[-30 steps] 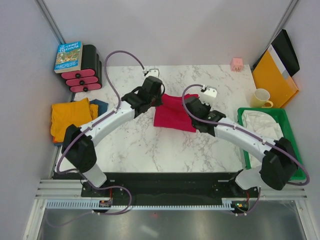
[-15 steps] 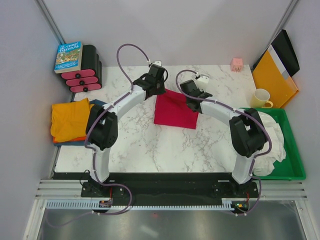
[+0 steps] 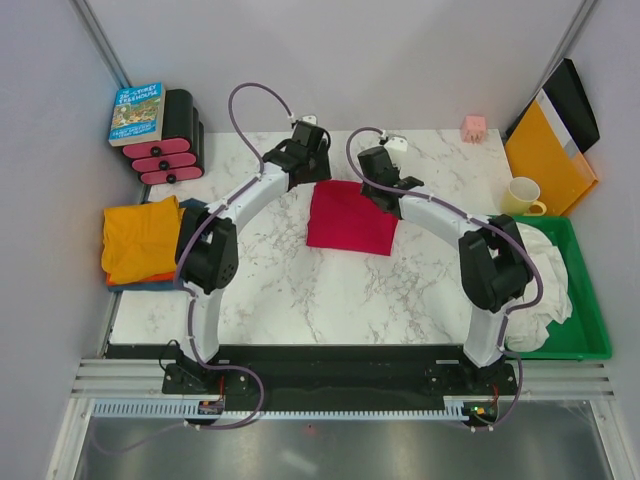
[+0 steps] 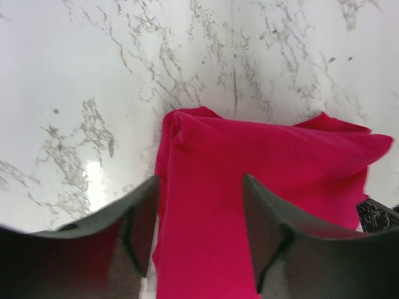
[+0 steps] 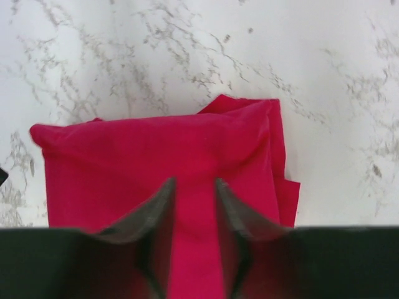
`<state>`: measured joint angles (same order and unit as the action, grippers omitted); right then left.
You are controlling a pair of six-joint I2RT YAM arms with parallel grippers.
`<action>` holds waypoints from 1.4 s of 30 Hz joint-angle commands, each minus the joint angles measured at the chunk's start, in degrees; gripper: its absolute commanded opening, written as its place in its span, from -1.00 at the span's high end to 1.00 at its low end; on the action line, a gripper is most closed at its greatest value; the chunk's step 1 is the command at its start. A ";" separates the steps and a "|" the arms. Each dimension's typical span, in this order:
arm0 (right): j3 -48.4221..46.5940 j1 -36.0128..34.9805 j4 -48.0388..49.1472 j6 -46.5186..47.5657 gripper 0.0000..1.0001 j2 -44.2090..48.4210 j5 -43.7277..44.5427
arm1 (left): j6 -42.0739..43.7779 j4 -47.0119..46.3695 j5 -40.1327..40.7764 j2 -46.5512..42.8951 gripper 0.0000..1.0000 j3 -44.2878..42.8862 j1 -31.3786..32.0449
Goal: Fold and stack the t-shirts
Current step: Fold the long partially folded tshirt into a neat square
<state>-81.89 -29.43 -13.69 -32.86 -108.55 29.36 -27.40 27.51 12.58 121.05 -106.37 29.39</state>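
2 spread and empty: left pincer (image 4: pixel 199 187) and right pincer (image 5: pixel 194 187) above far edge of folded crimson t-shirt (image 3: pixel 345 220); fold flat on bench (image 3: pixel 300 290), likely ready for orange t-shirt (image 3: pixel 140 235) stack.

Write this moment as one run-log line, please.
red t-shirt: folded, centre | left gripper: open above its far-left corner | right gripper: open above its far-right corner | orange t-shirt: folded, at left
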 commanded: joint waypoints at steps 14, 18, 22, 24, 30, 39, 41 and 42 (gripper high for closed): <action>-13.02 3.85 -0.36 -3.26 0.97 -16.84 -7.83 | -5.56 -6.24 -12.31 1.29 0.38 11.27 2.17; -18.74 4.82 -3.79 -1.69 0.81 -21.52 -8.10 | -6.18 -6.15 -14.33 0.94 0.13 14.51 2.25; -18.50 4.47 -2.14 2.62 0.53 -19.69 -7.92 | -6.09 -7.28 -12.67 -3.71 -0.11 19.08 2.78; -15.86 3.86 0.32 2.80 0.33 -13.64 -7.66 | -5.91 -8.52 -10.04 -9.32 -0.23 23.11 3.22; -11.11 0.52 -0.36 4.56 -0.52 3.33 -5.38 | -5.74 -9.49 -5.47 -26.44 -0.66 33.48 3.84; 8.05 -10.64 -3.53 15.99 -0.71 28.82 11.59 | 0.49 -1.95 6.57 -50.73 -0.99 47.73 3.14; 11.12 -11.78 -5.72 15.64 -0.78 33.92 12.03 | 0.07 0.95 6.32 -52.85 -0.95 47.74 0.07; 12.09 -12.49 -6.43 15.46 -0.81 35.76 12.73 | -0.37 2.62 5.45 -53.20 -0.91 47.83 -2.81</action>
<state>-75.13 -41.19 -14.92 -20.03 -77.47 35.55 -30.20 23.62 13.74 69.82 -59.86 32.10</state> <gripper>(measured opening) 0.882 0.979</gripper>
